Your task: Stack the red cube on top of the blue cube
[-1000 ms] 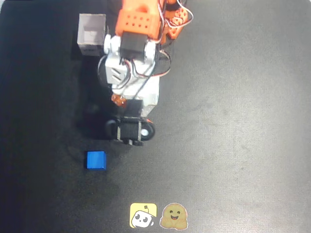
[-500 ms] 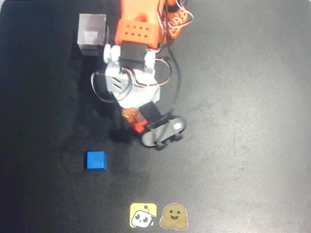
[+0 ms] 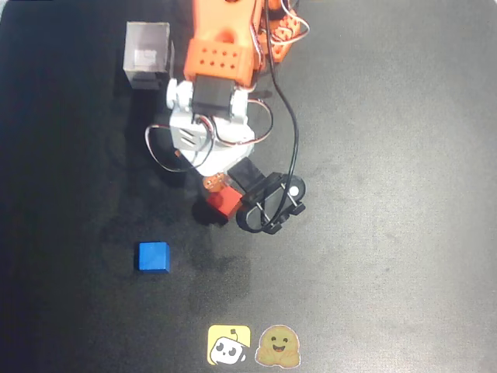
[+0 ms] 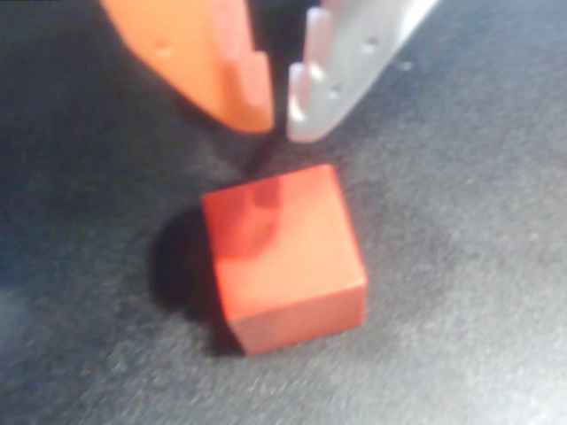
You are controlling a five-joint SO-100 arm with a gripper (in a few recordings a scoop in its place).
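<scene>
The red cube point(image 4: 288, 257) rests on the black mat just below my fingertips in the wrist view, with nothing holding it. My gripper point(image 4: 278, 124) hangs over the cube's far edge, its orange finger point(image 4: 213, 62) and white finger point(image 4: 345, 71) almost touching, and it grips nothing. In the overhead view the red cube point(image 3: 224, 203) peeks out beside the gripper point(image 3: 220, 189) under the arm. The blue cube point(image 3: 154, 256) sits alone on the mat, to the lower left of the red cube and clearly apart from it.
A grey-white box point(image 3: 147, 56) stands at the top left beside the arm's base. Two stickers, a yellow one point(image 3: 229, 344) and a brown smiley point(image 3: 278, 346), lie at the mat's bottom edge. Open black mat stretches to the right.
The wrist has turned, swinging its black camera mount from below the arm out to the right. The red cube, hidden before, now shows beside the gripper. The blue cube has not moved.
</scene>
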